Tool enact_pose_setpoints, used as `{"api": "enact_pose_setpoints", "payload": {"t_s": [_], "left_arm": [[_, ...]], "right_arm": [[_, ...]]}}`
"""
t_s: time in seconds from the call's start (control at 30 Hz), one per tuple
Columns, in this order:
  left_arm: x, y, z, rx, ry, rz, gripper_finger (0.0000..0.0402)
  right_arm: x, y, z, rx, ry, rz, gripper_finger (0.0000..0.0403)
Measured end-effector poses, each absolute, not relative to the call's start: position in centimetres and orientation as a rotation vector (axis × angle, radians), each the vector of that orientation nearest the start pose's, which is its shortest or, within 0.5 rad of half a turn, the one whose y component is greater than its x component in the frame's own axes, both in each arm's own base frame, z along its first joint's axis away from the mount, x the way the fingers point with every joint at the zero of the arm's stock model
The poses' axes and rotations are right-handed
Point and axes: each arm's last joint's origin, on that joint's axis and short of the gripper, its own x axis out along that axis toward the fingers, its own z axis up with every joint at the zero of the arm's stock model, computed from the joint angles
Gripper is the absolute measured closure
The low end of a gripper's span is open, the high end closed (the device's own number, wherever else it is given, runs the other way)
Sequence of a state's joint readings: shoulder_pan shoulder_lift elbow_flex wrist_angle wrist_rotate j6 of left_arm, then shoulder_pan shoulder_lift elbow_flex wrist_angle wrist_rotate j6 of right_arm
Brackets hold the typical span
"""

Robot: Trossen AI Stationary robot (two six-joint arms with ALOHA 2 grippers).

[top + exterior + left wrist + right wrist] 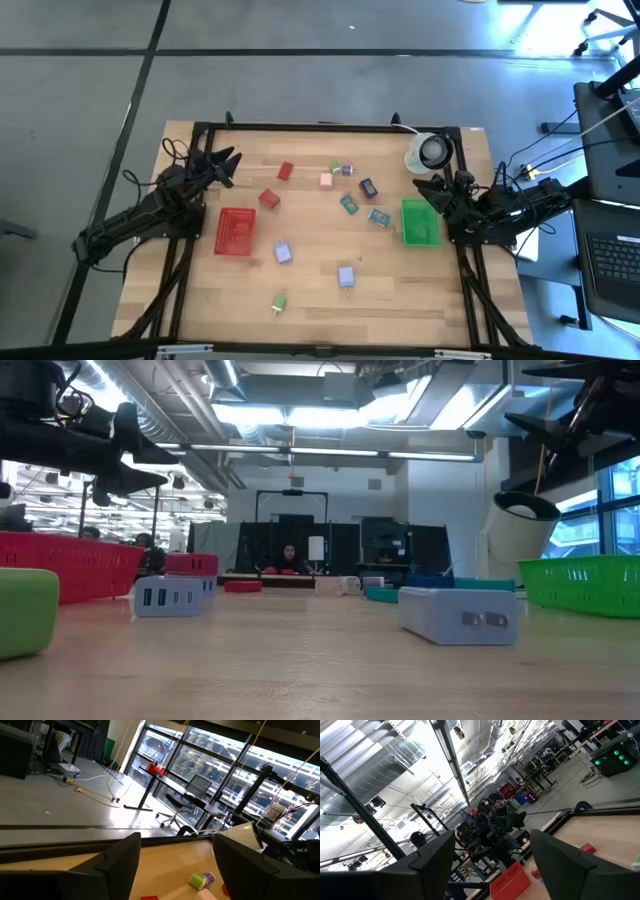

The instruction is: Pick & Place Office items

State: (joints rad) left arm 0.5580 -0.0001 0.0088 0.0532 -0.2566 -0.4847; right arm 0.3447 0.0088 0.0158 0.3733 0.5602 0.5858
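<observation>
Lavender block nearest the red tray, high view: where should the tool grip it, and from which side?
Probably top-down. The lavender block lies flat on the table, just right of the red tray, with bare wood on its other sides. Close across its shorter pair of sides, keeping the fingers off the tray side. The left tool is open, raised at the table's left, and is the nearer arm.

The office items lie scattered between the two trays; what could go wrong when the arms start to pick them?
Near the table's far edge, the green piece and purple piece seem to touch, so a grasp may push one away. The teal pieces lie close to the green tray, so the right gripper, now open, may bump its wall. The left gripper is open too.
</observation>
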Motion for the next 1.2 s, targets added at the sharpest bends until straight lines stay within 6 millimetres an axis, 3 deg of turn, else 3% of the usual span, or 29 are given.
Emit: {"api": "enact_pose_setpoints", "payload": {"t_s": [0.87, 1.07, 1.2], "left_arm": [[7.76, 5.71, 17.15, -0.447, -0.258, 0.783, 0.0156], [7.76, 5.71, 17.16, -0.448, -0.259, 0.783, 0.0156], [7.76, 5.71, 17.16, -0.448, -0.259, 0.782, 0.0157]], "right_arm": [[8.64, 1.46, 20.18, 0.736, -0.399, -0.112, 0.0141], [8.50, 0.92, 20.06, 0.670, -0.422, -0.317, 0.0141], [8.30, 0.52, 19.94, 0.802, -0.476, -0.455, 0.0141]]}}
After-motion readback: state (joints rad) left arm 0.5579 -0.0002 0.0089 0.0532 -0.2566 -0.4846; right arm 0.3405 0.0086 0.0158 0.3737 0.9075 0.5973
